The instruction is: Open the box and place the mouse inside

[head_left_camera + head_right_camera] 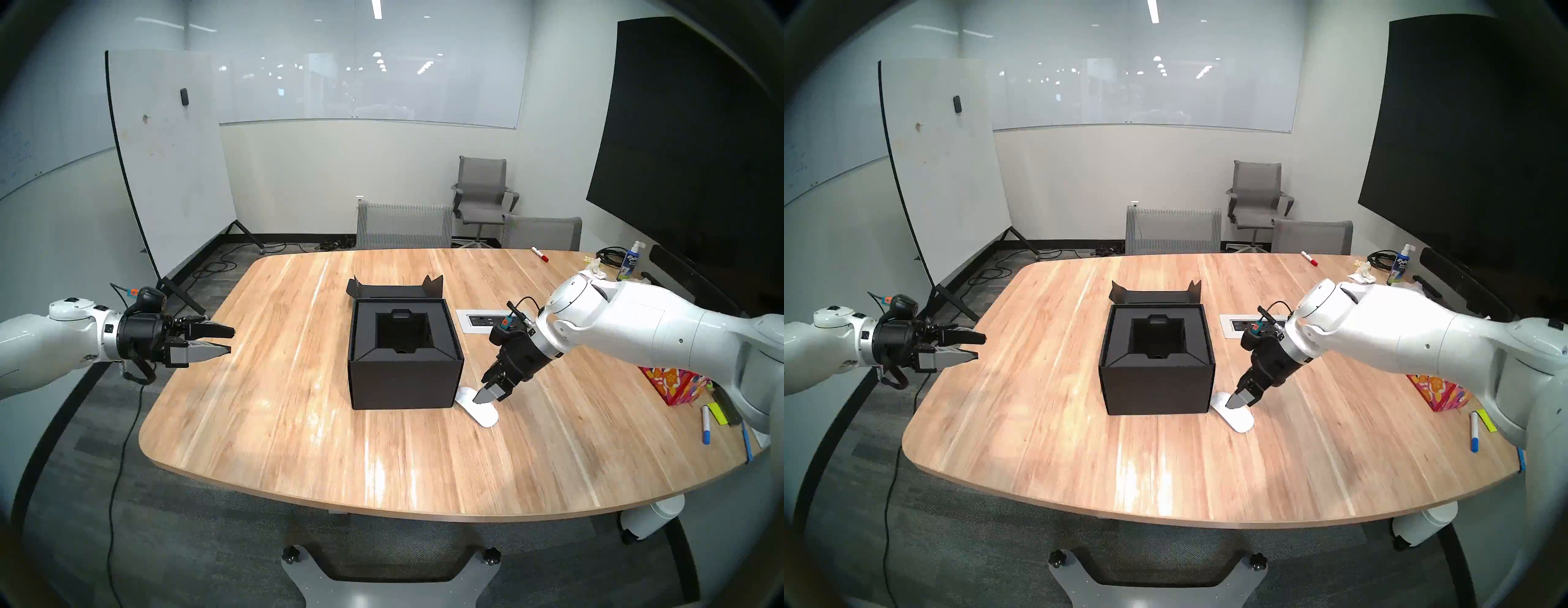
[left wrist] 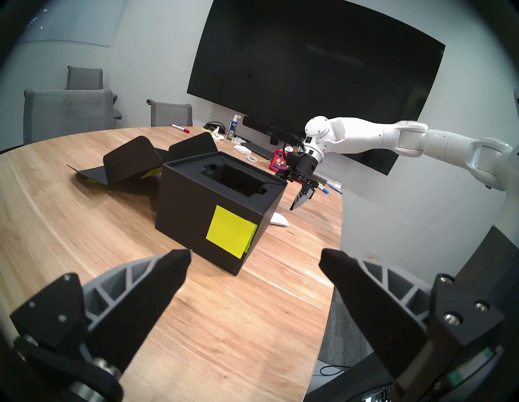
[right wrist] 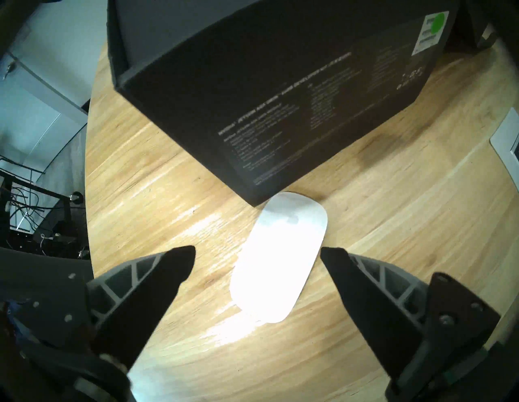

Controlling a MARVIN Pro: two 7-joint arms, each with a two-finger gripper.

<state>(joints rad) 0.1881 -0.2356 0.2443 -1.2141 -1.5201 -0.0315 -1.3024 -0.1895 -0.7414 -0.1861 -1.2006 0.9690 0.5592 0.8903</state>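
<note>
Black box [image 1: 405,361] stands near centre of wooden table [image 1: 297,446], lid flap [image 1: 394,288] folded back flat toward far edge; recessed insert w/ square cavity exposed. Yellow-green sticky note [image 2: 231,234] on box side facing L gripper. White mouse [image 1: 478,408] lies flat on table just beside box's near R corner, one end close to box wall; contact w/ wall cannot be told. R gripper [image 1: 488,395] angled down over mouse, jaws wide, fingertips [image 3: 179,261] either side of mouse body, not closed on it; in L wrist view tips hang above mouse. L gripper [image 1: 227,339] roughly level, over table's L edge, well apart from box, jaws wide, empty. Red floral tissue box [image 1: 674,386] near table's R edge behind R arm.
</note>
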